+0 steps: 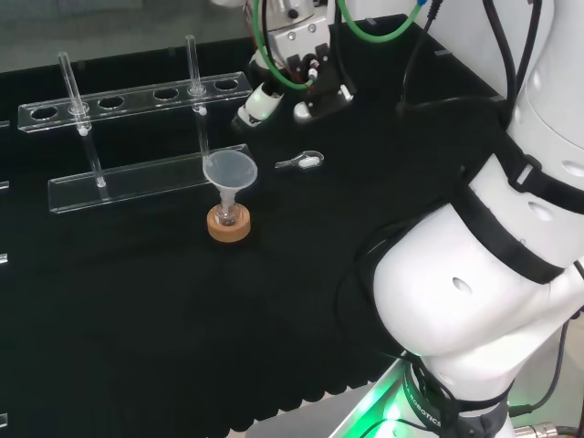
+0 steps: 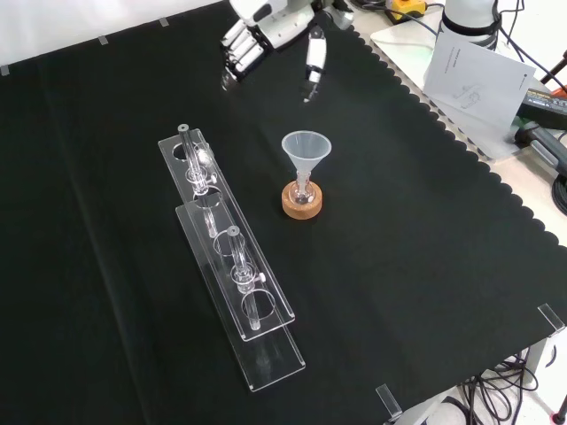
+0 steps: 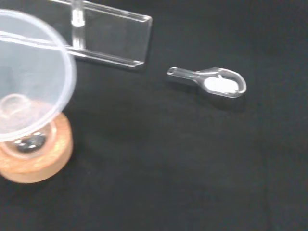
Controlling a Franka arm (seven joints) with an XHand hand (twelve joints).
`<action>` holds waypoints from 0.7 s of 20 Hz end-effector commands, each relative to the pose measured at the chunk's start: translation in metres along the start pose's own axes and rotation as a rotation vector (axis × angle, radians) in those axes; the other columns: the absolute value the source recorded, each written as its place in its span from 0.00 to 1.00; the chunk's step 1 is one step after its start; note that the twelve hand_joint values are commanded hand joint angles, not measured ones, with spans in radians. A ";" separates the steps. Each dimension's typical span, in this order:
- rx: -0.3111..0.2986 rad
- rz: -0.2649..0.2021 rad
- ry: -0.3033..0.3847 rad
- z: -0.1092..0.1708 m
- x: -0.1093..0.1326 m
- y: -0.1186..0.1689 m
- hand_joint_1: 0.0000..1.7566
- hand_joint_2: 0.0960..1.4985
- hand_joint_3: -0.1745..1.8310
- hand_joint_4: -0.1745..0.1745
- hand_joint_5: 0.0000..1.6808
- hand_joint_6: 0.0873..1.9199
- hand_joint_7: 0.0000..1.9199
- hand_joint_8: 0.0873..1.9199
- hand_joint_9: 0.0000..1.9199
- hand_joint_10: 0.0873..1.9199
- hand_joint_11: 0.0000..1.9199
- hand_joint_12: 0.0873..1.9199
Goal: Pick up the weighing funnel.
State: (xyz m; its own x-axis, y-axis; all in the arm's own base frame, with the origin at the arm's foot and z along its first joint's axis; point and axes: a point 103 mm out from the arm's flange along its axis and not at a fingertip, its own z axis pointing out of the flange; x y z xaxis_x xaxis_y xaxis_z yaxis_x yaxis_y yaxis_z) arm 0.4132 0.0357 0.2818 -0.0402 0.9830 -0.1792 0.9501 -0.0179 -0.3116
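Robot hand (image 1: 308,84): hangs over the far side of the tabletop (image 1: 137,301) in the head view and enters at the top of the front view (image 2: 266,31). Fingers (image 2: 241,53) relaxed and spread from the thumb; open, nothing in its grasp.

Weighing funnel (image 1: 303,161): lies flat on the black cloth on the near side of the robot hand in the head view, clear of the fingertips. In the wrist view (image 3: 216,83) a white substance sits in its bowl.

Funnel (image 1: 230,171): stands mouth up, left of the weighing funnel in the head view, stem in a small flask on a cork ring (image 1: 228,225).

Clear rack (image 1: 137,182): farther left in the head view, with glass tubes upright in it.
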 end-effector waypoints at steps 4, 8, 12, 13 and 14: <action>0.003 0.026 0.047 0.012 -0.065 0.034 0.28 0.47 0.19 0.44 0.17 0.00 0.12 0.32 0.21 0.32 0.13 0.74; 0.020 0.052 0.042 0.027 -0.092 0.058 0.31 0.48 0.20 0.43 0.20 0.00 0.16 0.32 0.26 0.30 0.16 0.72; 0.046 0.041 0.037 0.050 -0.106 0.084 0.42 0.47 0.25 0.44 0.28 0.00 0.23 0.31 0.32 0.26 0.19 0.70; 0.063 0.027 0.042 0.058 -0.107 0.092 0.44 0.46 0.25 0.44 0.30 0.00 0.24 0.31 0.33 0.26 0.20 0.69; 0.074 0.017 0.044 0.065 -0.107 0.098 0.46 0.45 0.27 0.45 0.31 0.00 0.25 0.31 0.34 0.25 0.20 0.69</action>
State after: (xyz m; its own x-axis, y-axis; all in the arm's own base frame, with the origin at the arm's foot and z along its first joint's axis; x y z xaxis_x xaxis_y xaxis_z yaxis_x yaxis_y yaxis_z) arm 0.4602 -0.0465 0.2484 0.0077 0.9880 -0.1541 0.9382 -0.0605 -0.3409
